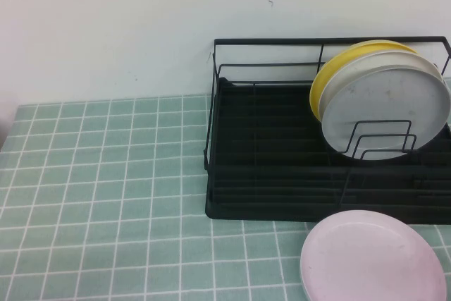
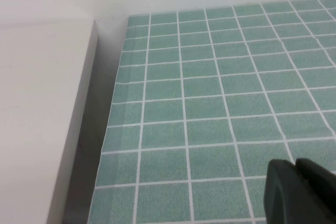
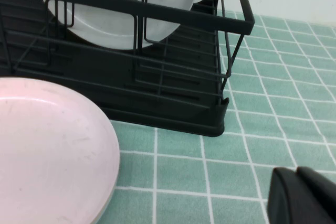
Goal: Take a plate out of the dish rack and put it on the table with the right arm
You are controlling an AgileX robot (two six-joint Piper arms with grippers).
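Note:
The grey plate (image 1: pixel 386 107) stands upright in the right part of the black dish rack (image 1: pixel 261 167), leaning between wire dividers. It also shows in the right wrist view (image 3: pixel 121 9) behind the rack's wires (image 3: pixel 168 82). My right gripper (image 3: pixel 296 171) is shut and empty. It hovers over the green tiled table (image 3: pixel 252 124), off the rack's corner and apart from the plate. My left gripper (image 2: pixel 295 163) is shut and empty over bare tiles (image 2: pixel 210 103) near the table's edge. Neither gripper shows in the high view.
A white plate (image 1: pixel 352 75) and a yellow plate (image 1: pixel 331 68) stand behind the grey one. A pale pink plate (image 1: pixel 373 259) lies on the table in front of the rack, also in the right wrist view (image 3: pixel 47 145). A white wall (image 1: pixel 106 26) backs the table.

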